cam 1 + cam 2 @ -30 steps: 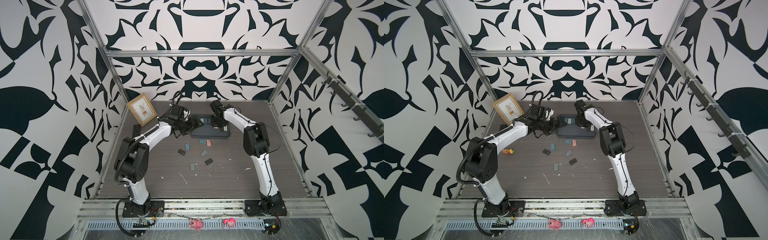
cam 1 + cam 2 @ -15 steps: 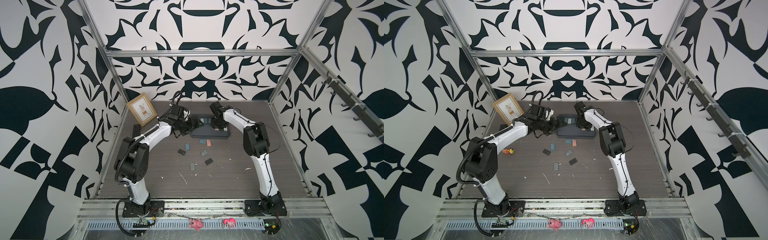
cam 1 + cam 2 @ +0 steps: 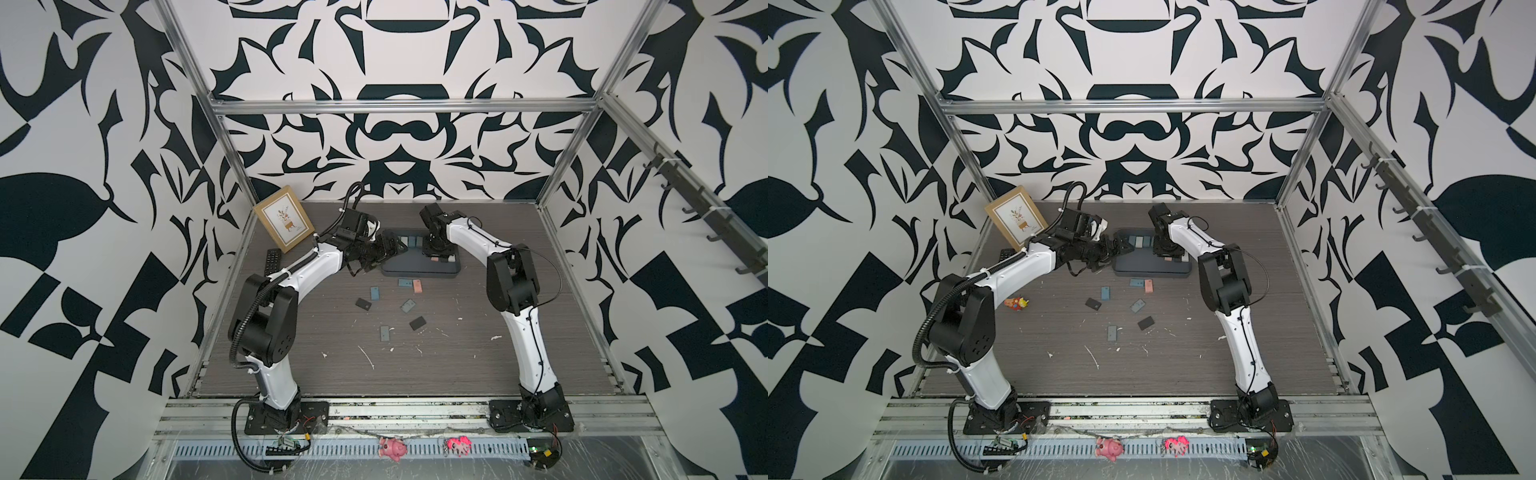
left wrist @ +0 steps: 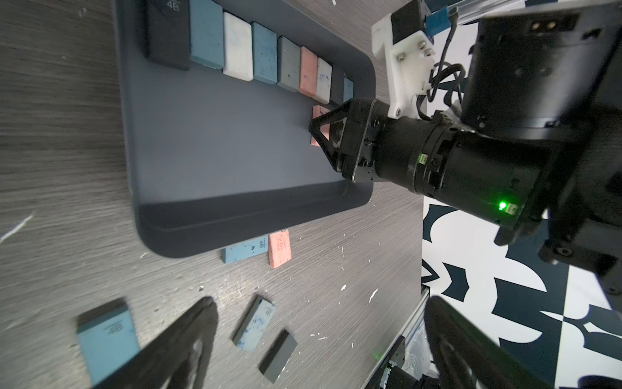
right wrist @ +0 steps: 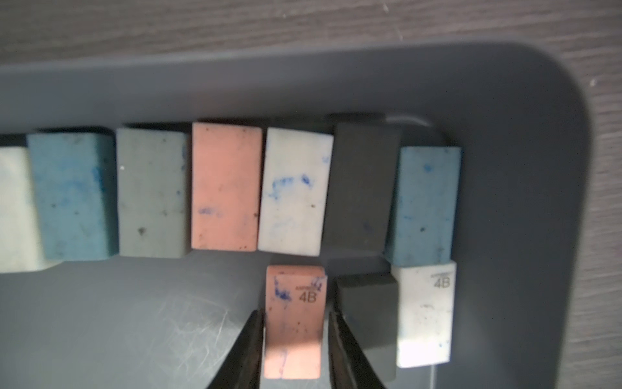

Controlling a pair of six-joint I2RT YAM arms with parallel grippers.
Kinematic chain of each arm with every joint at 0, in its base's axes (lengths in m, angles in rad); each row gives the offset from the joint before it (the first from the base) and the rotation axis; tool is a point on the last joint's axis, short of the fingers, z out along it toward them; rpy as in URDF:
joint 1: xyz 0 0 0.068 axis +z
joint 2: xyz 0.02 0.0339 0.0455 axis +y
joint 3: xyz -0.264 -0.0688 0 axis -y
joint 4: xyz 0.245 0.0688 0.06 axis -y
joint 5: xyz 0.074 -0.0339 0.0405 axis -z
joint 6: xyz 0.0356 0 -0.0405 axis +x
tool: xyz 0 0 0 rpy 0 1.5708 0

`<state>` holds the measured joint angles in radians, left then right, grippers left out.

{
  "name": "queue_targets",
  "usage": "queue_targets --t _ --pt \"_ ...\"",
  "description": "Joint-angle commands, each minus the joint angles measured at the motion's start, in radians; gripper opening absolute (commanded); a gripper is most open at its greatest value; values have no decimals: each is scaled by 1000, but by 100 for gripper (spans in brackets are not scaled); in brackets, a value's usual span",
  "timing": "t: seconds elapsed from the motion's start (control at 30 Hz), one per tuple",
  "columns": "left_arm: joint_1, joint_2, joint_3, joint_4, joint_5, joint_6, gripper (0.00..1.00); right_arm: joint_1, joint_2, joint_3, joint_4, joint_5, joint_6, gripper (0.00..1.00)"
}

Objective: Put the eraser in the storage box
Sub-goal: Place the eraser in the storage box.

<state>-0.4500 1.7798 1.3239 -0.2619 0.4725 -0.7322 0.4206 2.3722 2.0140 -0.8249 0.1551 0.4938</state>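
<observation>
Since the pink eraser (image 5: 293, 333) lies flat on the floor of the storage box (image 5: 117, 320), in the second row just beside a dark grey eraser (image 5: 367, 303), I read this as the let-go step. Right gripper (image 5: 295, 314) straddles it with jaws a little apart. The wrist view shows a thin gap on each side, so it's not pinching. To do it well, open only a touch more. One finger (image 5: 341, 357) sits in the narrow slot next to the dark grey one, and a wide spread would likely shove that into the white eraser (image 5: 424, 313). Then lift straight up along the fingers with no sideways drift, or the pink one gets dragged out of line with the other erasers in the second row. Left gripper (image 3: 395, 248) is spread wide and empty, hovering near the box's end on its own side. I'd park it there until the right arm clears, since the two are close. Loose erasers (image 3: 408, 306) lie on the worktop (image 3: 478, 353) in front of the box, so by my count more trips remain.
</observation>
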Motion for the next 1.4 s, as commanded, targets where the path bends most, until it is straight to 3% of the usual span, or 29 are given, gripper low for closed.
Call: queue_targets --t 0.0,0.47,0.63,0.8,0.87,1.0,1.13,1.37 --pt "5 -3 6 -6 5 10 99 4 -82 22 -42 28 -11 37" --pt "5 -52 16 -95 -50 77 99 18 -122 96 -73 74 -36 43" --pt "5 -73 36 -194 -126 158 99 18 -167 131 -103 75 -43 47" --pt "5 -88 49 -313 -272 246 99 18 -253 114 -115 61 -56 51" --pt "5 -104 42 -351 -351 276 99 17 -292 82 -110 55 -58 54" --pt "5 -150 34 -417 -481 317 99 19 -400 -50 -52 29 -61 74" --pt "5 -210 -1 -455 -533 316 99 41 -509 -203 18 6 -82 93" --pt "5 -300 -126 -466 -480 241 99 120 -673 -453 145 4 -111 98"
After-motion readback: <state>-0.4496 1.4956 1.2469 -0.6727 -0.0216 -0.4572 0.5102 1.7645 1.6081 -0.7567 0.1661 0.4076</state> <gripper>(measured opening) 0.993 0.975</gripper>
